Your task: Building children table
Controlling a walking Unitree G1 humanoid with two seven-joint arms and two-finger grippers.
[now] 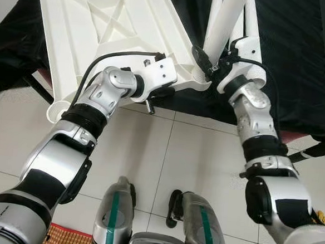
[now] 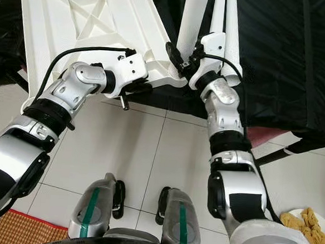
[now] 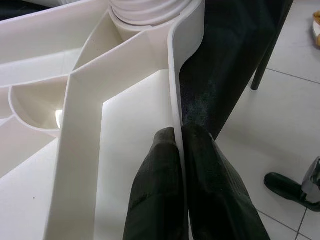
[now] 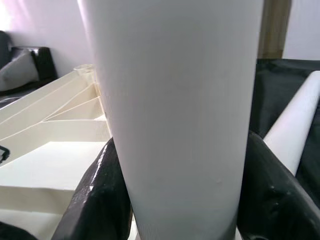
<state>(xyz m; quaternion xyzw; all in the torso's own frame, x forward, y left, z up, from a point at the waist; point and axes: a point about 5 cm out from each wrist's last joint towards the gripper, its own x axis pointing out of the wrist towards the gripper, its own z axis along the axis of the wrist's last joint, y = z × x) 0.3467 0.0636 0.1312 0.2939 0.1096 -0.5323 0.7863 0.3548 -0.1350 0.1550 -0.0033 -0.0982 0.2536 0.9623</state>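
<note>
Black-draped bed (image 1: 300, 64), tiled floor (image 1: 165, 156).
Left gripper (image 3: 179, 150) jaws pinching tabletop (image 1: 102, 23) rim; right gripper (image 4: 180, 200) jaws clamping leg (image 4: 175, 100) in corner socket.

**Tabletop upside down, leg upright at its near corner**

The white ribbed plastic tabletop (image 1: 102, 23) lies underside up on a black cloth-covered surface (image 1: 300, 64), its near edge overhanging the tiled floor (image 1: 165, 156). The left pincer (image 3: 182, 165) clamps that near rim. To its right, the right pincer (image 4: 180, 200) grips a white cylindrical plastic leg (image 1: 225, 26) standing at the near right corner. More white tube legs (image 2: 231, 32) lie just right of it on the cloth.
</note>
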